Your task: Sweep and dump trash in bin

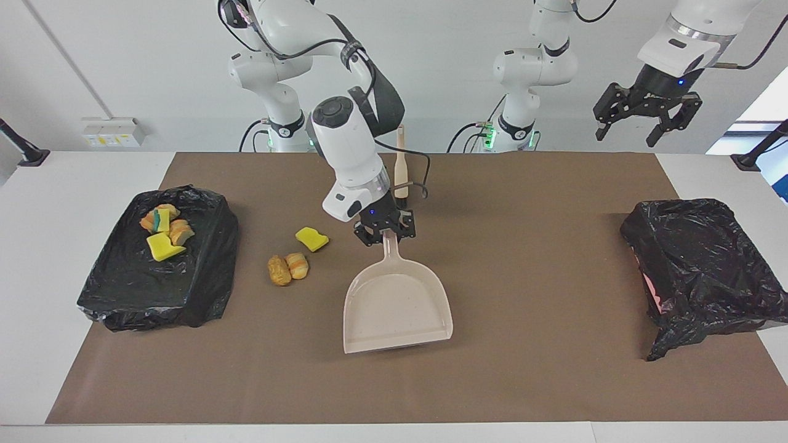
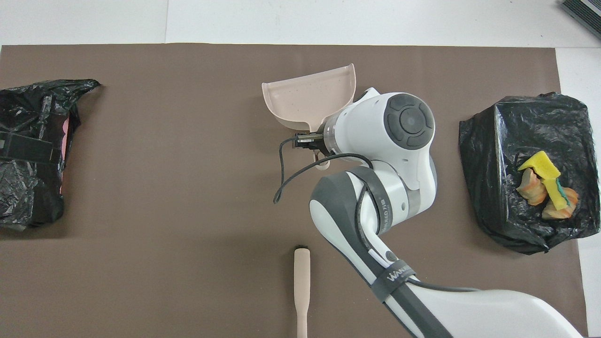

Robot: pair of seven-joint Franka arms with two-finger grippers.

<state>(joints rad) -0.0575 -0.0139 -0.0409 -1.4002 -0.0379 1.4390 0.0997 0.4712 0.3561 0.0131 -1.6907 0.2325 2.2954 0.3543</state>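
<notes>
My right gripper (image 1: 385, 234) (image 2: 311, 141) is shut on the handle of the beige dustpan (image 1: 397, 307) (image 2: 307, 94). The pan is held in the air over the mat's middle, its mouth pointing away from the robots. Loose trash lies beside it toward the right arm's end: a yellow sponge piece (image 1: 311, 239) and two orange-brown chunks (image 1: 288, 269). My arm hides these in the overhead view. More trash (image 1: 163, 231) (image 2: 544, 183) sits in the black-lined bin (image 1: 123, 289) (image 2: 497, 141) at the right arm's end. My left gripper (image 1: 646, 117) waits open, raised above the left arm's end.
The beige brush (image 1: 401, 161) (image 2: 301, 291) lies on the mat nearer to the robots than the dustpan. A second container wrapped in a black bag (image 1: 702, 264) (image 2: 28, 155) stands at the left arm's end. A brown mat (image 1: 523, 369) covers the table.
</notes>
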